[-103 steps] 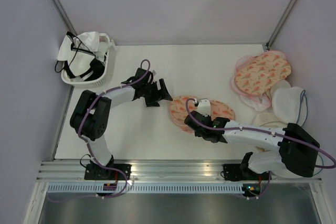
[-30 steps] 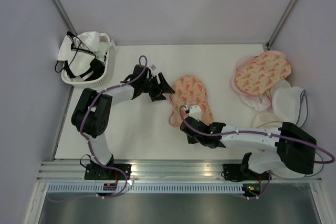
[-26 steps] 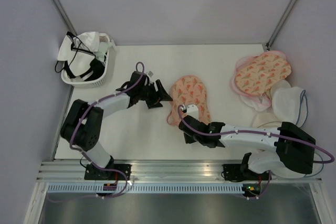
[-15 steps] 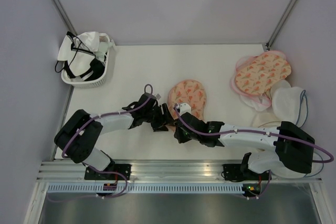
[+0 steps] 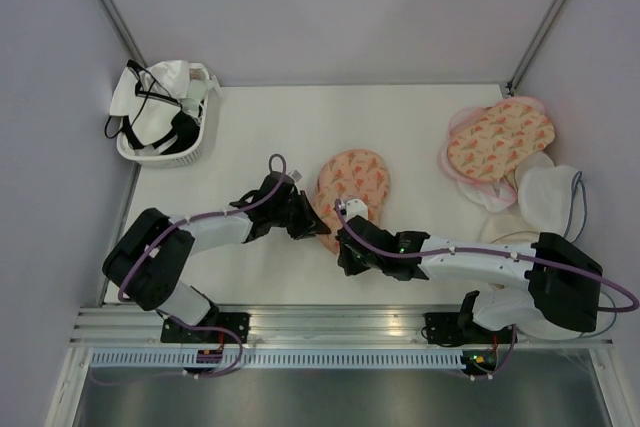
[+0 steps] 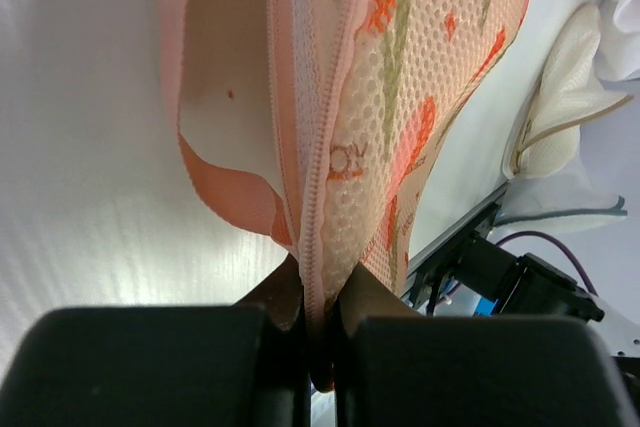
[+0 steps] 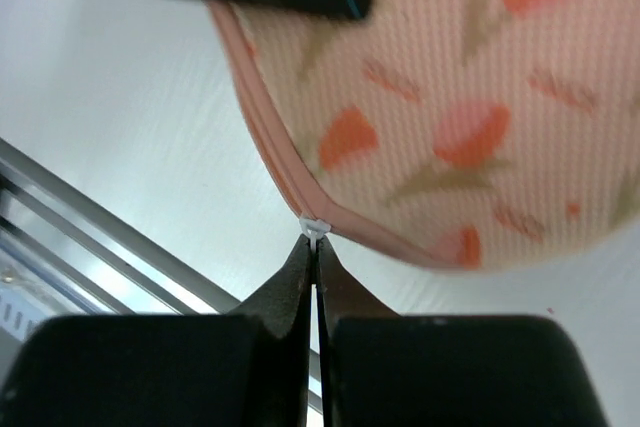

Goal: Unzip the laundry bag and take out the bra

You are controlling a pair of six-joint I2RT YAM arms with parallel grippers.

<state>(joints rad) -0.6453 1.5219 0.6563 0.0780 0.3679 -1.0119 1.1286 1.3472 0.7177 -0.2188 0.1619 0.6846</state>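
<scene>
Lengthwise near-to-far, laundry bag [image 5: 358,177], left pincer [image 6: 319,343] clamping near end

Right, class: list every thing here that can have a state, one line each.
laundry bag: spread out, zip seemingly closed, near edge gripped
left claw: shut on the laundry bag's zip seam
right claw: shut on the white zipper pull
basket: holding black-and-white garments
second printed pouch: lying atop white pouches
</scene>
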